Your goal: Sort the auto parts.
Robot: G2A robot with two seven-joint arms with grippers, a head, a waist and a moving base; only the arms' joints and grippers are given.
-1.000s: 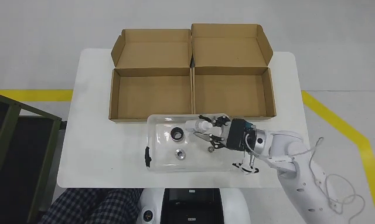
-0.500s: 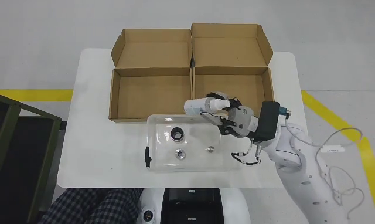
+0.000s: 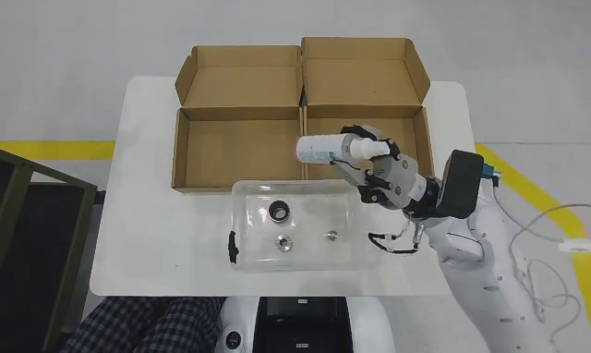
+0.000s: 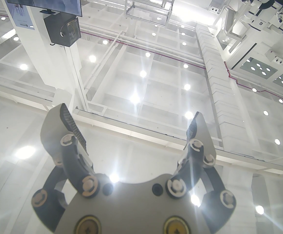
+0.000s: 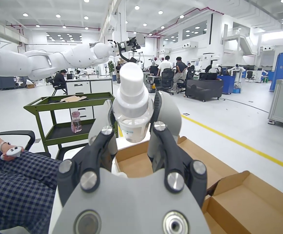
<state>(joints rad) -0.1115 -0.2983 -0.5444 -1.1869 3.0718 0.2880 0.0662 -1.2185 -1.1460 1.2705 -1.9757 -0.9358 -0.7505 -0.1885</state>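
Up out of the tray (image 3: 309, 253) comes my right gripper (image 3: 358, 152): a second ago it was low among the parts, and it now hangs over the boxes with the bottle (image 3: 319, 150). My left gripper (image 4: 129, 120) points at the ceiling, fingers spread wide, nothing between them. The left box (image 3: 238, 154) lies open just past the bottle's base. Below and behind my right gripper sits the tray, with a ring (image 3: 279, 210), a nut (image 3: 284, 243) and a bolt (image 3: 330, 233) lying apart in it. The bottle is on its side in the air, its base over the seam between the boxes. My right fingers (image 5: 167, 113) are clamped on its neck, just under the white cap. The right box (image 3: 402, 136) lies open beneath that gripper.
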